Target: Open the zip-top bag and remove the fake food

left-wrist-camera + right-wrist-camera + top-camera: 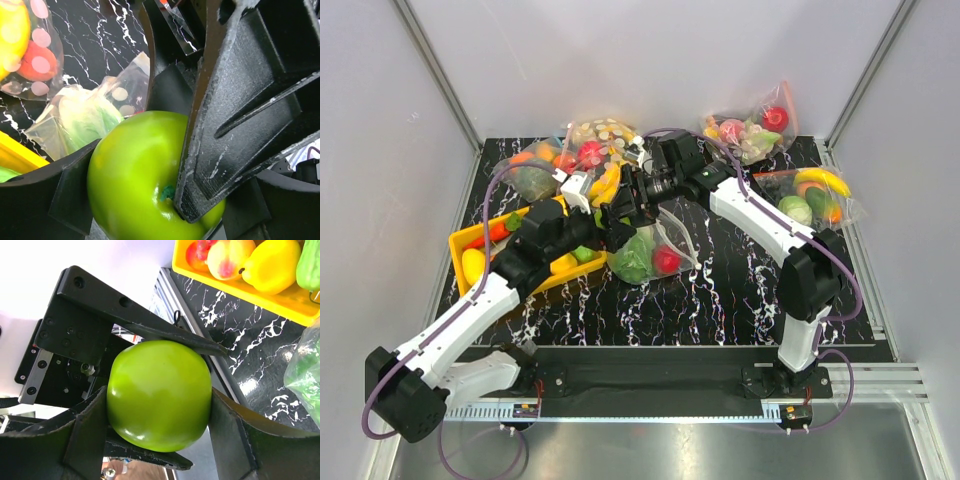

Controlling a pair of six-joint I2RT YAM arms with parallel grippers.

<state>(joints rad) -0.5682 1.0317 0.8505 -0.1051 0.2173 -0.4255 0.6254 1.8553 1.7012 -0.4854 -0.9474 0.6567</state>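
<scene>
A glossy green apple (135,175) sits between the fingers of both grippers, above the table beside the bag. My left gripper (150,200) is shut on it. My right gripper (157,410) is shut on the same apple (157,392), crosswise to the left fingers. In the top view the two grippers meet, left (610,225) and right (632,200), and hide the apple. The polka-dot zip-top bag (655,255) lies just below them, with a green lettuce (633,260) and a red round fruit (666,260) in it. The bag also shows in the left wrist view (85,117).
A yellow tray (465,240) with several fake fruits stands to the left of the grippers. Other filled bags lie at the back left (535,170), back middle (595,150), back right (750,125) and right (810,195).
</scene>
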